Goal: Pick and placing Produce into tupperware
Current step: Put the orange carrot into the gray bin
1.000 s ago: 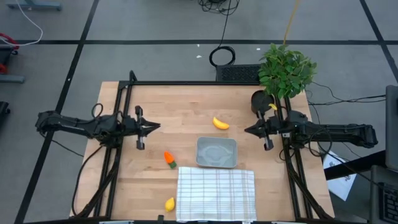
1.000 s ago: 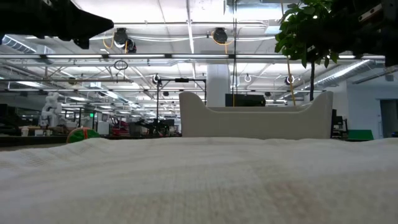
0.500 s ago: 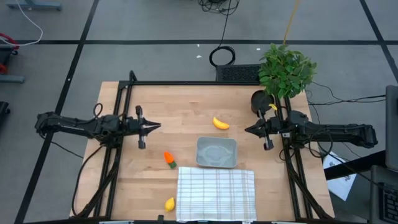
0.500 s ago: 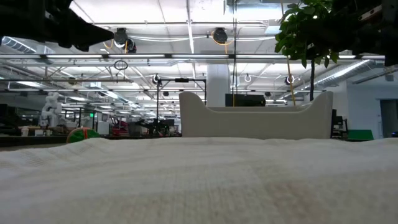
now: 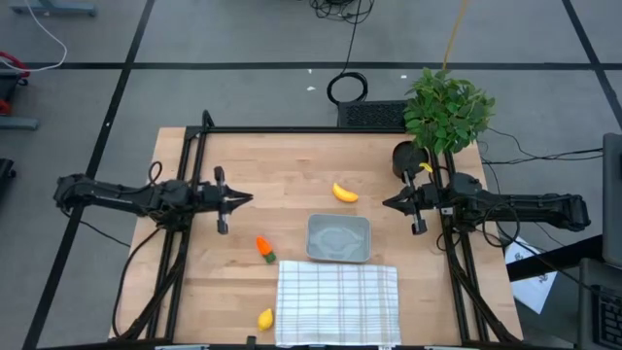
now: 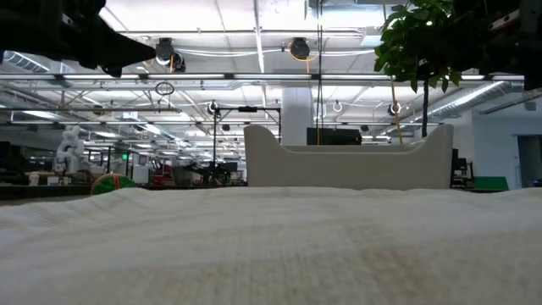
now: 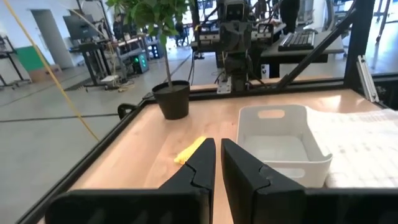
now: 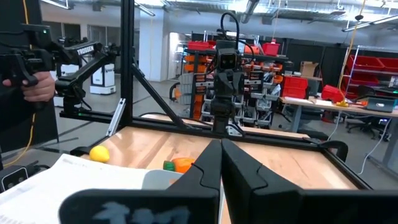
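I hold both arms back at the table's sides, each pointing inward across the wood, so the middle stays free for whichever reaches first. My left gripper (image 5: pixel 236 199) hovers at the left side with its fingers nearly together, only a thin gap between them, holding nothing; my right gripper (image 5: pixel 391 203) hovers at the right side in the same state. The tub (image 5: pixel 338 238) sits near the middle, its near edge touching the cloth (image 5: pixel 337 303), and I see nothing in it, so by my judgement no piece has been placed yet. The banana (image 5: pixel 344 192) lies just beyond the tub, between my two grippers and somewhat closer to the right one. The carrot (image 5: pixel 264 248) lies left of the tub, near my left gripper, which makes it that arm's natural pick. The lemon (image 5: pixel 265 318) lies at the table's near edge, just beside the cloth's left corner. The plant (image 5: pixel 445 109) stands behind my right arm, clear of all this.
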Motion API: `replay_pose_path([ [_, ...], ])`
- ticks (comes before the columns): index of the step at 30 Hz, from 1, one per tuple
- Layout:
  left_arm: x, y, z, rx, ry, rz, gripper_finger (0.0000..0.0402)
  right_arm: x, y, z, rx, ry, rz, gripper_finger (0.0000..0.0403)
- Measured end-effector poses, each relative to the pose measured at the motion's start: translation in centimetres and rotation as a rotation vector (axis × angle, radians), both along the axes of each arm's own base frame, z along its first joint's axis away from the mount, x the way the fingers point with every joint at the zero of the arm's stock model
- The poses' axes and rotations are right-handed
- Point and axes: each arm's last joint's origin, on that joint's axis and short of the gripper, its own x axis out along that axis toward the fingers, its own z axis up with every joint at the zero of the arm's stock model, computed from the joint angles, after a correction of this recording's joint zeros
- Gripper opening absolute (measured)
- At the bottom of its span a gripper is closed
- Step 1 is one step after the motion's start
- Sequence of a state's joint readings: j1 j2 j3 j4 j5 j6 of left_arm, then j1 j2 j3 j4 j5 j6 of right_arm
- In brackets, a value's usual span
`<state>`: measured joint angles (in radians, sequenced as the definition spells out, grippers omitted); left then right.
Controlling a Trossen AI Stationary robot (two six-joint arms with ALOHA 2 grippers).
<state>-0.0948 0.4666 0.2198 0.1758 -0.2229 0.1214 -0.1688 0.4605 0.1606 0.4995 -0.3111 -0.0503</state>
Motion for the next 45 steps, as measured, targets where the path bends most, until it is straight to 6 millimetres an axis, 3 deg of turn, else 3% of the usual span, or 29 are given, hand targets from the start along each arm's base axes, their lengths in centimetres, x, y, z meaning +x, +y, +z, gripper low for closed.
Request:
replay_pose_path([
  [9,1.0,-0.1,2.4,-0.001,0.197,-0.015,0.0031,0.0,0.0,0.0,-0.017,0.001,-0.002,0.0000],
  [14,2.0,-0.6,3.8,0.026,0.255,-0.158,0.0030,0.0,0.0,0.0,-0.018,0.001,-0.002,0.0000],
  [18,2.9,-1.0,4.7,0.054,0.266,-0.255,0.0030,0.0,0.0,0.0,-0.018,0.001,-0.002,0.0000],
  [29,5.2,-1.4,6.2,0.045,0.289,-0.321,0.0031,0.0,0.0,0.0,-0.017,0.001,-0.002,0.0000],
  [45,5.5,-1.3,9.1,0.083,0.206,-0.314,0.0031,0.0,0.0,0.0,-0.017,0.001,-0.002,0.0000],
])
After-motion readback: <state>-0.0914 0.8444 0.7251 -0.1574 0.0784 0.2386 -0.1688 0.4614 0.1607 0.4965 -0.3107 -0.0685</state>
